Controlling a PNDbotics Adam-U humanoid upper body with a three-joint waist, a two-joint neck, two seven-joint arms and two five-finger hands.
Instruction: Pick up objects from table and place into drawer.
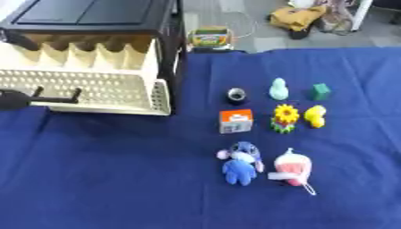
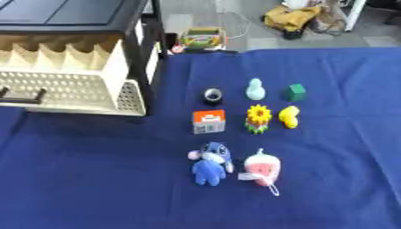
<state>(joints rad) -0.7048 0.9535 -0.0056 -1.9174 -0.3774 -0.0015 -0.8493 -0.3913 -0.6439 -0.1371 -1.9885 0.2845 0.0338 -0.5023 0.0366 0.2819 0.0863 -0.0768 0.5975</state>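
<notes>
A dark blue cloth (image 1: 117, 179) covers the table. Behind its far edge there is a grey floor (image 1: 266, 40). On the floor lie a yellow bundle (image 1: 296, 17), a white cable (image 2: 239, 22) and a colourful box (image 1: 211, 37).

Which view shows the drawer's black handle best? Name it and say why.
The left eye view: the black handle shows with both posts, and a dark rounded shape at the picture's edge beside it. The right eye view cuts it at the picture's left edge.
</notes>
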